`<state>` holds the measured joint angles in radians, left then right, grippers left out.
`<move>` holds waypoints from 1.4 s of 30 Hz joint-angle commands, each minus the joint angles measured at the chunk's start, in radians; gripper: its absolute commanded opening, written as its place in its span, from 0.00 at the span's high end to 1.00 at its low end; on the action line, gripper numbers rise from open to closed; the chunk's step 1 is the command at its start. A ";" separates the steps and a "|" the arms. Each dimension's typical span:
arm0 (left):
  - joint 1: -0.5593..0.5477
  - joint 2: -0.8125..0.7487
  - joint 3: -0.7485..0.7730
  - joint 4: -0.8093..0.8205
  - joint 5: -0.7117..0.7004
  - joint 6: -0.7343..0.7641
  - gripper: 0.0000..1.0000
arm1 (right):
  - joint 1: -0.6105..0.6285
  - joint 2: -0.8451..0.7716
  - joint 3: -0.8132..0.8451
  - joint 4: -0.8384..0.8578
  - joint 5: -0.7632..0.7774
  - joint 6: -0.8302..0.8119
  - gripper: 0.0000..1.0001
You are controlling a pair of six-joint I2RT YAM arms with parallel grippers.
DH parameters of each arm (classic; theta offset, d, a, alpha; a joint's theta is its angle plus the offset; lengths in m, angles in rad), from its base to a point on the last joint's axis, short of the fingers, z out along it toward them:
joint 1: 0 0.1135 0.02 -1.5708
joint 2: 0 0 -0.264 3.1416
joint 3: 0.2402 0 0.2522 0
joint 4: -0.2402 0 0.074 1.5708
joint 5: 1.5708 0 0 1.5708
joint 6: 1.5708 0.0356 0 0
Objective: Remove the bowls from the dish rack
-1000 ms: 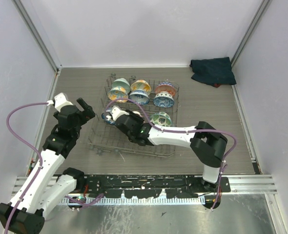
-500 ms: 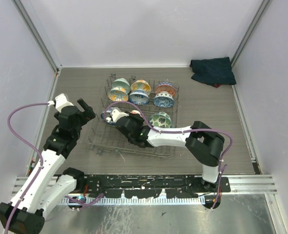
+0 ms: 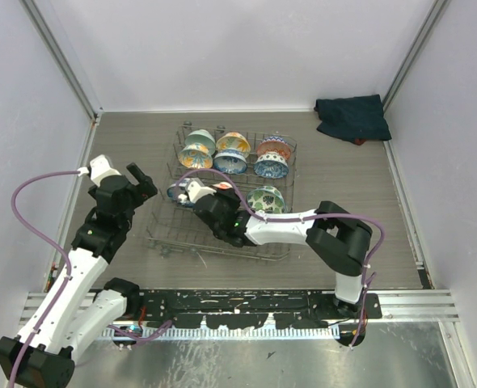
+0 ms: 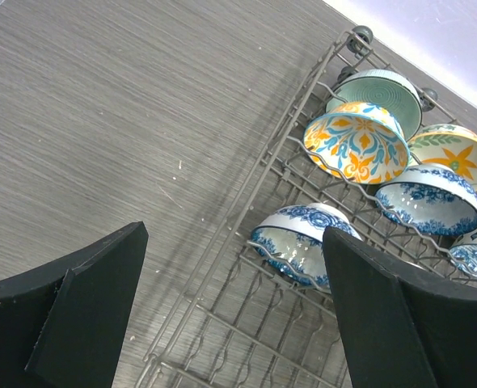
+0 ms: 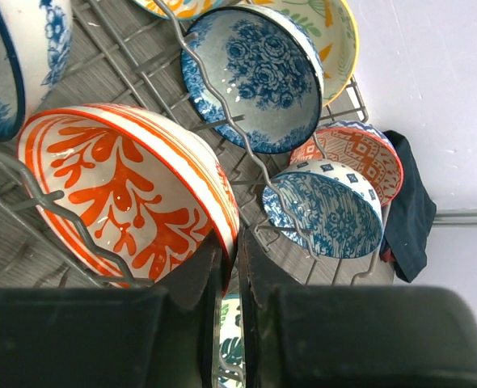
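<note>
The grey wire dish rack holds several patterned bowls on edge. In the right wrist view my right gripper is shut on the rim of an orange-and-white bowl, one finger inside the bowl and one outside. From above, that gripper reaches into the rack's left half, beside a blue-and-white bowl. My left gripper hovers just left of the rack. It is open and holds nothing, with the blue-and-white bowl ahead of it.
Behind in the rack stand a mint bowl, a yellow one, a red one and blue ones. A green-leaf bowl sits behind my right forearm. A dark cloth lies at the back right corner.
My right gripper has narrowed its jaws onto the orange-and-white bowl's rim and shifted slightly deeper into the rack. The left arm has stayed still and open.
</note>
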<state>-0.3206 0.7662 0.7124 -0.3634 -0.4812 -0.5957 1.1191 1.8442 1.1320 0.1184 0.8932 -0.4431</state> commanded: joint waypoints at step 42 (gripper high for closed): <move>0.016 -0.036 -0.024 0.016 0.000 -0.008 0.02 | -0.077 -0.457 -0.002 -0.075 -0.153 0.297 0.99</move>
<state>-0.3092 0.7425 0.6979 -0.3630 -0.4808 -0.5999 1.1076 1.4937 1.0615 0.0734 0.8494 -0.2836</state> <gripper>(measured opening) 0.977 0.148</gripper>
